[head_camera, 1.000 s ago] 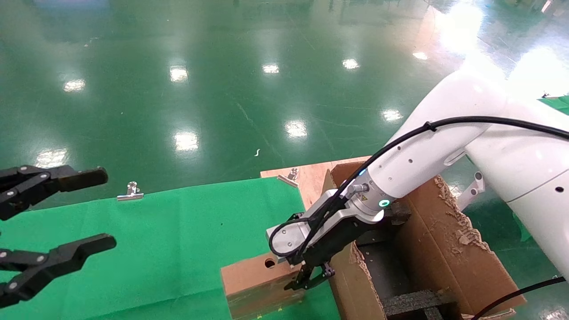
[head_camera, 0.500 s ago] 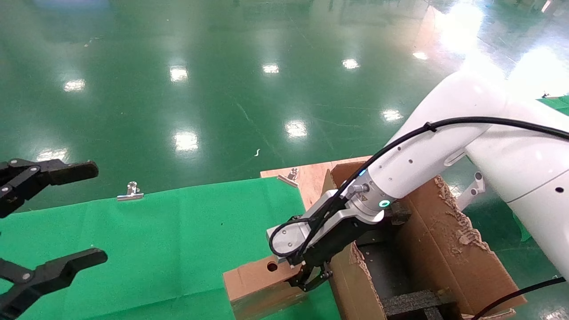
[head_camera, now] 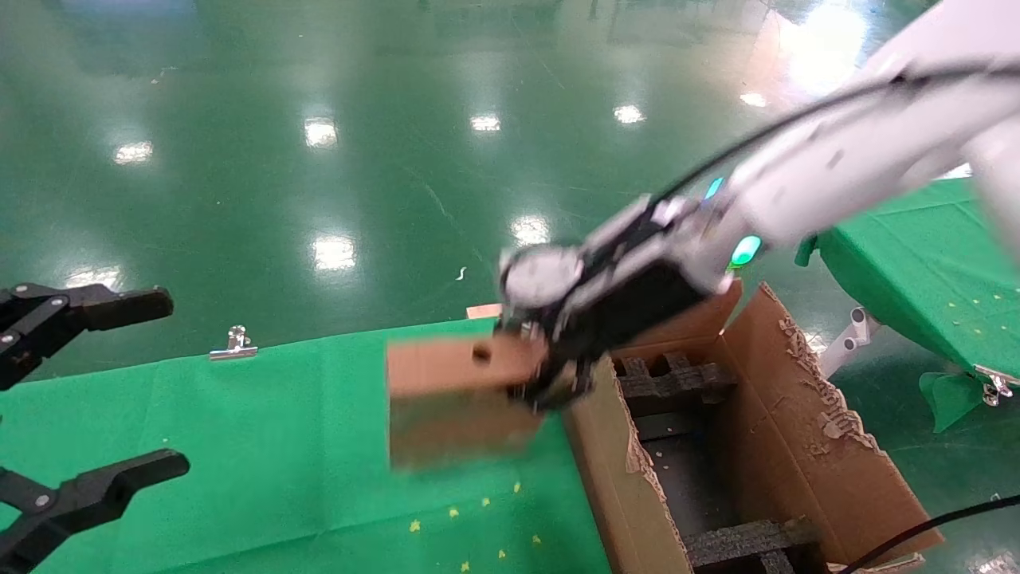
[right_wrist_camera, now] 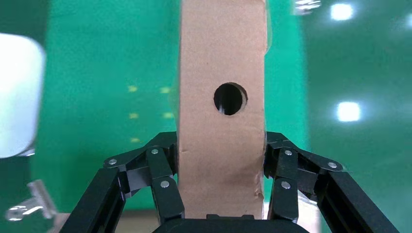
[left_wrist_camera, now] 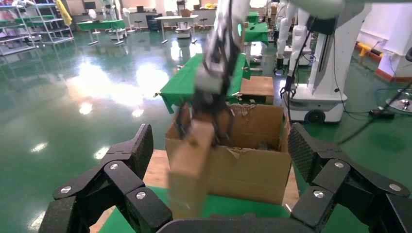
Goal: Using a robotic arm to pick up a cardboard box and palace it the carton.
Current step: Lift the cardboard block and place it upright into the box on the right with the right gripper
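Note:
The small brown cardboard box [head_camera: 454,399], with a round hole in its narrow side, hangs in the air above the green cloth. It is just left of the carton's near wall. The white robotic arm's right gripper [head_camera: 546,383] is shut on the box's end; the right wrist view shows the box [right_wrist_camera: 221,58] pinched between the fingers [right_wrist_camera: 163,170] of that gripper [right_wrist_camera: 221,145]. The large carton [head_camera: 797,430] with torn flaps stands open at the right. My left gripper [head_camera: 175,381] stays open at the left edge, holding nothing; its wrist view faces the box [left_wrist_camera: 192,165] and the carton [left_wrist_camera: 252,167].
Black foam inserts [head_camera: 741,542] line the carton's inside. A green cloth [head_camera: 279,446] covers the table, with a metal clip [head_camera: 233,344] at its far edge. Another green-covered table [head_camera: 932,263] stands at the right, and a black cable [head_camera: 932,526] crosses the lower right corner.
The right arm has lifted the cardboard box off the green cloth and swung upward. The left gripper opened wider and has since held still.

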Available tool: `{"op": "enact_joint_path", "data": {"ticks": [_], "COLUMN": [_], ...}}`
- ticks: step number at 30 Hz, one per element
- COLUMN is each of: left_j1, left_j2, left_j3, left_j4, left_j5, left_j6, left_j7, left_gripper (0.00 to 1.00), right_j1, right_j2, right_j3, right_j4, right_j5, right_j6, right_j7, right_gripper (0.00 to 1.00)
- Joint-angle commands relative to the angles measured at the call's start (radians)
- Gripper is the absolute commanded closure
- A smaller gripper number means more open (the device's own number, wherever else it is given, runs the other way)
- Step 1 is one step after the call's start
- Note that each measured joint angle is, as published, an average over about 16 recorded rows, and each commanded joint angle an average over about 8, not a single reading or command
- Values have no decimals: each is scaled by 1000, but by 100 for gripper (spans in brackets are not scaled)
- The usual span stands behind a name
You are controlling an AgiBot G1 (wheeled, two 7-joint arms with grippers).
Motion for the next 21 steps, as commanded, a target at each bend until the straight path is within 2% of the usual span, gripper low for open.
{"op": "enact_joint_path", "data": {"ticks": [1,7,13,21], "left_j1": [0,0,0,0], "left_j2": [0,0,0,0], "left_j3": [0,0,0,0], "left_j4": [0,0,0,0], "left_j5": [0,0,0,0], "left_j6": [0,0,0,0], "left_j7": [0,0,0,0], "left_gripper": [0,0,0,0], "right_j1": [51,177,260,359], "right_j2": [9,59,130,312], "right_j3": [6,-43,-116,-231], "right_j4": [-23,-82,-123,-116], "right_j5": [12,71,102,112], "right_j6": [-8,-14,-14,-18], "right_j7": [-1,-13,-12,18], "right_gripper": [100,100,100,100]}}
